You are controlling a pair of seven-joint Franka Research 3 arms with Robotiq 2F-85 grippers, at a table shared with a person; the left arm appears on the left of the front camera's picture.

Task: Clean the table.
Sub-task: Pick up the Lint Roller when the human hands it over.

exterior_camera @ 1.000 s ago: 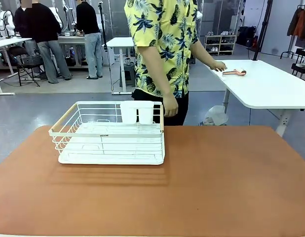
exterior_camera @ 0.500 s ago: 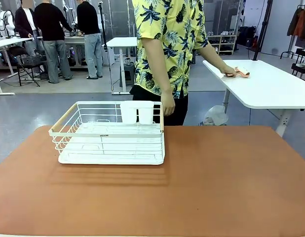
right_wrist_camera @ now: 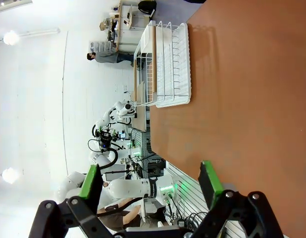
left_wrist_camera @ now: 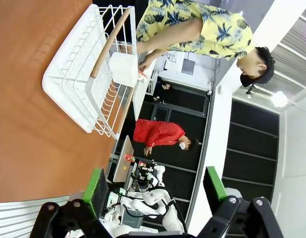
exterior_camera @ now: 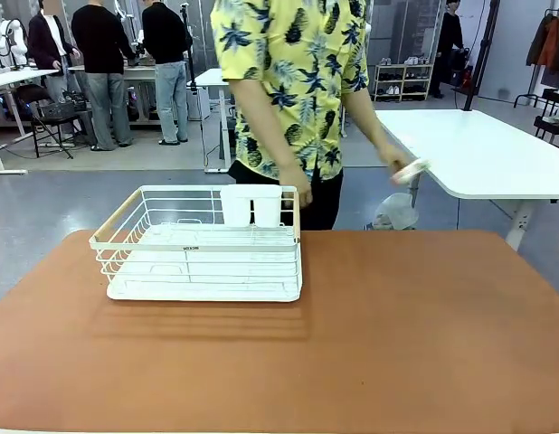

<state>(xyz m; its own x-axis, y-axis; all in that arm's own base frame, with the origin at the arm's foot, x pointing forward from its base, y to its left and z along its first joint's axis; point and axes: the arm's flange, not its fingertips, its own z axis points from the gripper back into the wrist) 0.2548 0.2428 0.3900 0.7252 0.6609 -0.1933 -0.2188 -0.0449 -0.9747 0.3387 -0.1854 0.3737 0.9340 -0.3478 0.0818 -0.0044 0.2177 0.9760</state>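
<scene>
**Front view: something pale is carried over from the side table, wiping not yet begun**

The large reddish-brown, leather-like table [exterior_camera: 397, 344] is seen stretching from the near edge to the far side, where a person in a yellow leaf-print shirt [exterior_camera: 288, 81] is standing. A white wire dish rack with a pale wooden handle [exterior_camera: 203, 244] is parked on the far left part of the top, with a white cup-shaped holder [exterior_camera: 251, 206] hung inside its far rim. That corner spot was probably chosen so that the middle and right stay free for cleaning. One hand of the person [exterior_camera: 298, 192] is held low, just beyond the rack's far right corner.

In the left wrist view the left gripper [left_wrist_camera: 155, 184] is shown with its green pads spread wide and nothing between them. The same is seen of the right gripper [right_wrist_camera: 149, 180] in the right wrist view: fingers fully apart, nothing pinched. Both are kept back off the work area, it is judged, to leave room until something is handed over.

Now the change. A second ago the person's far hand was laid on a pinkish item on the white-topped side table [exterior_camera: 487, 154] at the far right; half a second ago it was closed on it. That hand [exterior_camera: 402, 168] is now lifted clear of the white top and swung toward the brown table, with a small pale thing [exterior_camera: 415, 169] held in it, too blurred to be named. The torso has been shifted leftward. The rack has not been moved.
</scene>
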